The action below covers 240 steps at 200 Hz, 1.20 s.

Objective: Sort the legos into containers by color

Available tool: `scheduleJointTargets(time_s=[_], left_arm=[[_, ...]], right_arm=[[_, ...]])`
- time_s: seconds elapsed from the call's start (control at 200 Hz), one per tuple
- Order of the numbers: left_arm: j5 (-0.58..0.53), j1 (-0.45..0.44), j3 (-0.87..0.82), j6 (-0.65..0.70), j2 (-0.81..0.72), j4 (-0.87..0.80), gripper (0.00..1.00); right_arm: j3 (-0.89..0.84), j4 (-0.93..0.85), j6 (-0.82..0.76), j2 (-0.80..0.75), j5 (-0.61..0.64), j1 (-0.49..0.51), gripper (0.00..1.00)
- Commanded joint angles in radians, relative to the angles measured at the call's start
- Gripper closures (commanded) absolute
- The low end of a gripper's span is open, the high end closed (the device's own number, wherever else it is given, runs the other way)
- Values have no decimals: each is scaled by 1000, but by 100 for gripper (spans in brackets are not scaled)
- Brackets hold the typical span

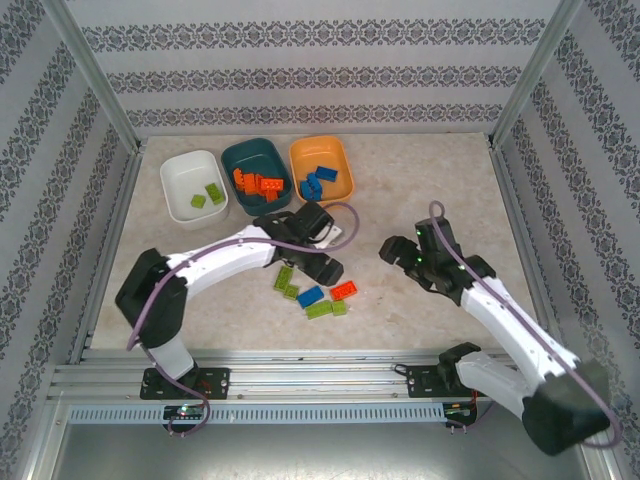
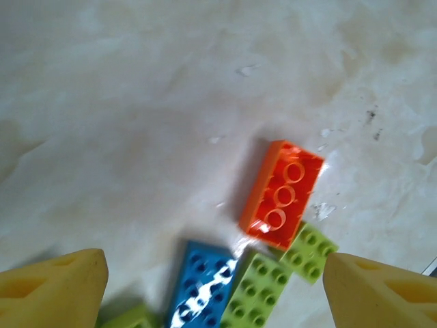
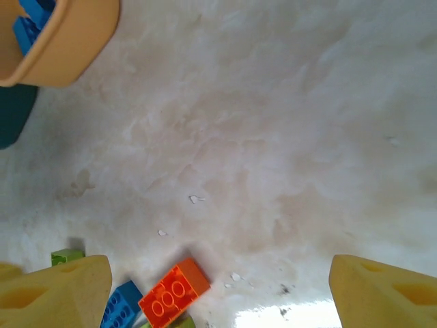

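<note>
Left hand (image 2: 215,290), right hand (image 3: 218,290): wide open, gripping nothing. Beyond left hand: green legos (image 1: 208,195) in white tub (image 1: 183,172), orange legos (image 1: 258,184) in teal tub (image 1: 250,157), blue legos (image 1: 320,180) in orange tub (image 1: 318,150).

Grey-and-white ornament-striped walls (image 1: 300,60) enclose a pale marbled tabletop (image 1: 420,200) framed by aluminium posts (image 1: 95,75).

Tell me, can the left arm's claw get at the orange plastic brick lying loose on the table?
Probably yes. The left claw is open near the orange rectangular plastic brick, whose top and long sides are bare; a small lime green brick crowds one end.
</note>
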Motion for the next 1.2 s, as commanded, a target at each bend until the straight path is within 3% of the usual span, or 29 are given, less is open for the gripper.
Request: scheduleJointTargets(time_s=[0.0, 0.21, 0.47, 0.575, 0.66, 0.849, 0.979, 1.194], left_arm=[[23, -58, 82, 70, 110, 25, 19], [45, -99, 174, 123, 267, -3, 22], [19, -104, 180, 142, 314, -33, 28], [12, -98, 184, 151, 337, -48, 37], [23, -85, 198, 145, 352, -53, 55], [59, -14, 220, 116, 343, -41, 58], [23, 48, 279, 123, 312, -77, 57], [0, 235, 472, 135, 241, -175, 57]], right_arm=[[-36, -106, -25, -105, 32, -27, 17], [-49, -160, -41, -176, -7, -77, 18], [-54, -126, -32, -159, -30, -88, 18], [-54, -104, -26, -148, -44, -87, 18], [-54, -95, -23, -143, -48, -87, 18], [-57, -92, -28, -143, -40, -84, 18], [-68, -61, -21, -124, -51, -66, 18], [-46, 9, -18, -19, -44, 39, 18]])
